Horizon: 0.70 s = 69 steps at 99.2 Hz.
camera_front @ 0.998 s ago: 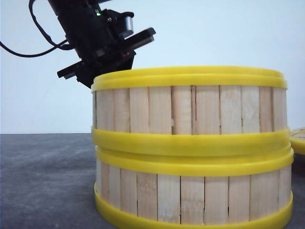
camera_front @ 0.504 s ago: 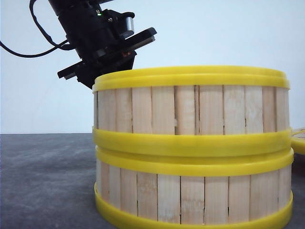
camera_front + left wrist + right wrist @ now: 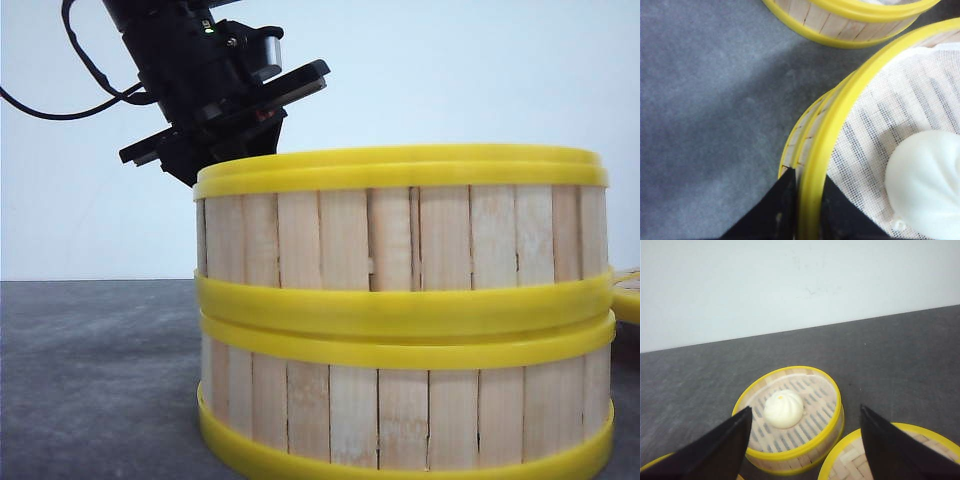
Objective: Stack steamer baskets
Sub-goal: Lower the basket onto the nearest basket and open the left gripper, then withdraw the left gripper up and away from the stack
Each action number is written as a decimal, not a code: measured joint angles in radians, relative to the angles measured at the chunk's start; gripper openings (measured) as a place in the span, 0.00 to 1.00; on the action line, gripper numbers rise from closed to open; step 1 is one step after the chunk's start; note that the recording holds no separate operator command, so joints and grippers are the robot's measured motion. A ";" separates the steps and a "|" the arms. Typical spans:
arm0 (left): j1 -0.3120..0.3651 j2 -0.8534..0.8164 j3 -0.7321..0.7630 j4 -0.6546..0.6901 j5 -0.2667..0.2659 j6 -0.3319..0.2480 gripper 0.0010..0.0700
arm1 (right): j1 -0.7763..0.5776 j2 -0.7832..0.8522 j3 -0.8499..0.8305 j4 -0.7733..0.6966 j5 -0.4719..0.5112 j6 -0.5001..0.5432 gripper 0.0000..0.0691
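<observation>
Grey table [image 3: 90, 380]. Two steamer baskets stacked: top basket [image 3: 400, 235] sits on bottom basket [image 3: 400, 400]. Left gripper [image 3: 807, 210] pinches top basket's rim, one finger either side. Right gripper [image 3: 802, 440] spread wide, holding nothing, above a lone basket [image 3: 792, 412] containing a bun [image 3: 783, 408].

The stacked steamer baskets [image 3: 400, 320] hide the left pincer [image 3: 799, 210], seemingly clamping the rim.

One steamer basket [image 3: 400, 235] sits on top of another steamer basket [image 3: 405, 405] near the front camera. The left gripper [image 3: 807, 212] straddles the upper basket's left rim. A bun [image 3: 925, 182] lies inside that upper basket.
</observation>
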 joint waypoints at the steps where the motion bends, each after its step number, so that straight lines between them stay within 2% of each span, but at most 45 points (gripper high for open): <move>1: 0.000 0.001 0.000 0.000 0.000 -0.001 0.03 | 0.000 0.000 0.000 -0.001 0.000 0.000 0.61; 13: -0.004 0.015 0.000 0.002 0.001 -0.009 0.03 | 0.000 0.000 0.000 -0.003 0.000 0.000 0.61; 19: -0.009 0.016 0.000 0.008 0.001 -0.013 0.06 | 0.000 0.000 0.000 -0.003 0.000 0.000 0.61; 31: -0.016 0.020 0.000 0.008 0.003 -0.024 0.28 | 0.005 0.000 0.000 -0.003 0.000 0.000 0.61; 39: -0.017 0.022 0.000 0.008 0.003 -0.025 0.35 | 0.008 0.000 0.000 -0.003 0.000 0.000 0.61; 50: -0.017 0.022 0.000 0.008 -0.006 -0.027 0.38 | 0.010 0.000 0.000 -0.003 0.000 0.000 0.61; 69: -0.013 -0.057 0.000 0.053 -0.095 -0.026 0.38 | 0.010 0.000 0.000 -0.003 0.000 0.000 0.61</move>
